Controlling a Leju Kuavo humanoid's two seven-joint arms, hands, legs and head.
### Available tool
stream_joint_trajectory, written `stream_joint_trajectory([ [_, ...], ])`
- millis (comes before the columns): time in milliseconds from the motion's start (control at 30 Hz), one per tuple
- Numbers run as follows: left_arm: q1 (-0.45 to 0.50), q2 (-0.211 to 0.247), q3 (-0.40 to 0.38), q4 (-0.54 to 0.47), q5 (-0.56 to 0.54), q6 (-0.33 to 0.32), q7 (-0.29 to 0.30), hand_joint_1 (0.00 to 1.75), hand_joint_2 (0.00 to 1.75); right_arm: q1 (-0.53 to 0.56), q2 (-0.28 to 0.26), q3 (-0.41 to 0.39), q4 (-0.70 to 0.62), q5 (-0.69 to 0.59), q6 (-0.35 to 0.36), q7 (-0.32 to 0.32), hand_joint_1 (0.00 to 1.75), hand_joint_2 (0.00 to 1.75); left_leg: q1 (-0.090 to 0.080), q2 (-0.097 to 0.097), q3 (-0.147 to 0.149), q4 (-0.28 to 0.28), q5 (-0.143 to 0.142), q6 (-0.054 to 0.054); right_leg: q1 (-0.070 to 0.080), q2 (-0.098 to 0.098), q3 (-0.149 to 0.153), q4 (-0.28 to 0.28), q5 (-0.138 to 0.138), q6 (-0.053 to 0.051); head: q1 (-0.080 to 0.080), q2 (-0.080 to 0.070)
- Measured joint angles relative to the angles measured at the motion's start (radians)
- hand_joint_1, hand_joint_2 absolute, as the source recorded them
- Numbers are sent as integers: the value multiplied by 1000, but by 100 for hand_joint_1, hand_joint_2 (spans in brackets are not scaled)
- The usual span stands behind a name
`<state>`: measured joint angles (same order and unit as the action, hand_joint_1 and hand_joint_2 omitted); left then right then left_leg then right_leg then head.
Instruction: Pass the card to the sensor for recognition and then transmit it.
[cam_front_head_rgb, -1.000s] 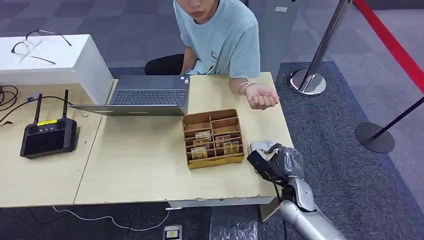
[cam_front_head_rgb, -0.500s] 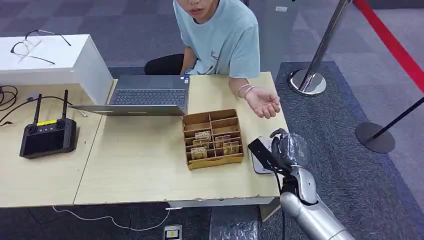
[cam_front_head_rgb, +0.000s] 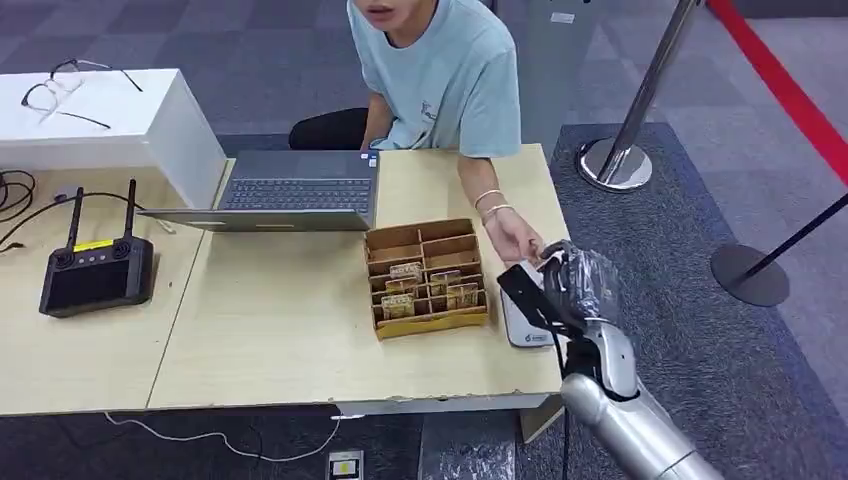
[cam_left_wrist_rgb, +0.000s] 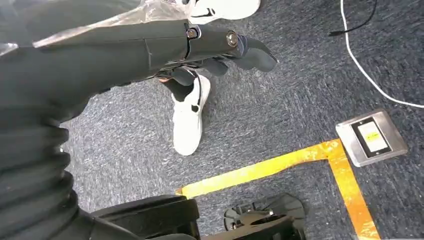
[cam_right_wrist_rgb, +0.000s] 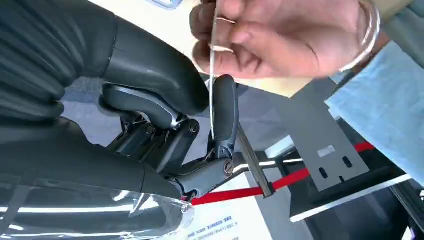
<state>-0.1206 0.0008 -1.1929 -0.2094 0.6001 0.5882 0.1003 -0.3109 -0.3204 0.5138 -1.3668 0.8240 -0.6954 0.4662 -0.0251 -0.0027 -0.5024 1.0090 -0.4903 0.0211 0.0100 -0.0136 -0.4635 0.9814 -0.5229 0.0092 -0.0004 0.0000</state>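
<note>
In the right wrist view the card (cam_right_wrist_rgb: 212, 100) shows edge-on as a thin pale strip, pinched between the thumb and a dark finger of my right hand (cam_right_wrist_rgb: 200, 107). A person's hand (cam_right_wrist_rgb: 270, 42) pinches the card's other end. In the head view my right hand (cam_front_head_rgb: 568, 285) hovers above the table's right end, just over the flat grey-white sensor (cam_front_head_rgb: 522, 322), and the person's hand (cam_front_head_rgb: 518, 240) meets it. My left hand (cam_left_wrist_rgb: 215, 45) hangs over the floor, fingers stretched out, holding nothing.
A cardboard divider box (cam_front_head_rgb: 425, 278) with several cards stands left of the sensor. A laptop (cam_front_head_rgb: 290, 190) and a black controller (cam_front_head_rgb: 97, 272) lie further left. The seated person (cam_front_head_rgb: 440, 80) is across the table. Stanchion bases (cam_front_head_rgb: 615, 165) stand on the carpet to the right.
My right hand rose from the sensor and moved towards the person. The person's hand came from resting palm-up on the table to my hand and took hold of the card.
</note>
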Motion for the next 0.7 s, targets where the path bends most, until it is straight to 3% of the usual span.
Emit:
stream_joint_trajectory([
  [500, 0, -8, -2, 0, -3, 1, -14, 0, 175, -87, -30, 3, -64, 38, 48, 34, 175, 175, 0, 0, -2, 0, 0, 0, 0, 0, -1, 0, 0, 0, 0, 0],
  [533, 0, -8, -2, 0, -3, 1, -14, 0, 175, -91, -30, 4, -68, 44, 50, 34, 166, 175, 0, 0, -2, 0, 0, 0, 0, 0, -1, 0, 0, 0, 0, 0],
  [567, 0, -8, -2, 0, -3, 1, -15, 0, 175, -95, -29, 6, -72, 51, 53, 34, 141, 175, 0, 0, -1, 0, 0, 0, 0, 0, -1, 0, 0, 0, 0, 0],
  [600, 0, -8, -2, 0, -3, 1, -16, 0, 175, -98, -29, 8, -76, 55, 56, 34, 141, 175, 0, 0, -2, 0, 0, 0, 0, 0, -1, 0, 0, 0, 0, 0],
  [633, 0, -9, -2, 0, -3, 1, -16, 0, 175, -102, -29, 10, -80, 60, 61, 34, 61, 175, 0, 0, -2, 0, 0, 0, 0, 0, -1, 0, 0, 0, 0, 0],
  [667, 0, -9, -2, 0, -3, 1, -16, 0, 175, -105, -29, 13, -84, 64, 64, 34, 26, 175, 0, 0, -2, 0, 0, 0, 0, 0, -1, 0, 0, 0, 0, 0],
  [700, 0, -9, -2, 0, -3, 1, -16, 0, 175, -109, -29, 16, -86, 66, 67, 34, 21, 175, 0, 0, -2, 0, 0, 0, 0, 0, -1, 0, 0, 0, 0, 0],
])
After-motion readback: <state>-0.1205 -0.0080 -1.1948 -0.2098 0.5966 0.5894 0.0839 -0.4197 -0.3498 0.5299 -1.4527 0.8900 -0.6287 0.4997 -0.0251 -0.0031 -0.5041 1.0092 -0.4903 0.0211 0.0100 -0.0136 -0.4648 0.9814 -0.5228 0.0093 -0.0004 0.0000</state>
